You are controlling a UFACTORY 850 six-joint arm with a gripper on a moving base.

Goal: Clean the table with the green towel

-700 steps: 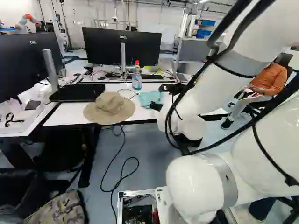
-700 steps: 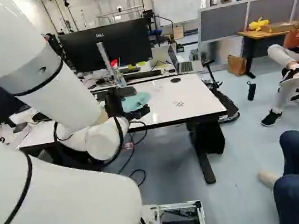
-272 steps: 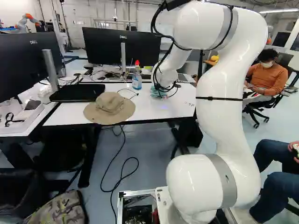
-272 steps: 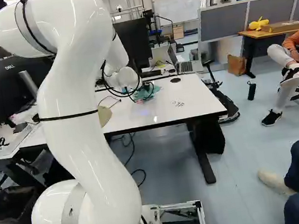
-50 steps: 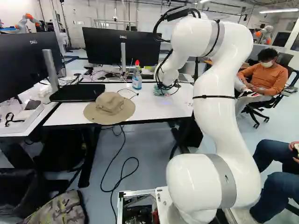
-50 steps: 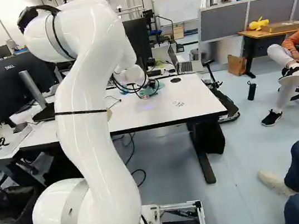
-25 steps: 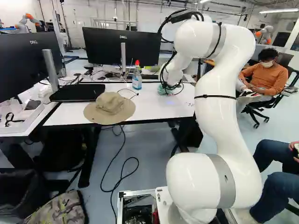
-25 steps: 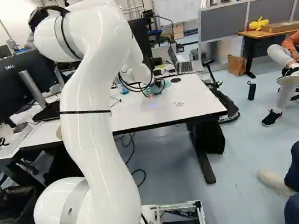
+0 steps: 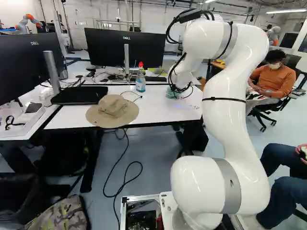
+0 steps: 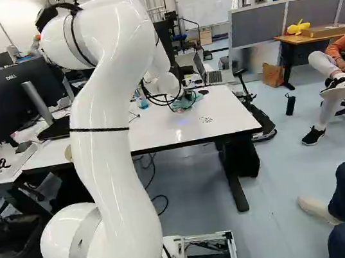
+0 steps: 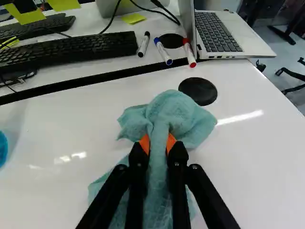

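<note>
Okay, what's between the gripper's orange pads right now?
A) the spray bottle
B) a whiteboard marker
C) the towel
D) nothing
C: in the wrist view the towel is pinched between both orange pads, its folds spreading over the tabletop.

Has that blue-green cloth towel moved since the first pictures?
Yes. Carried with the white robot arm in the black two-fingered gripper, the towel now sits farther right of the red-topped plastic spray bottle in the left base view.
</note>
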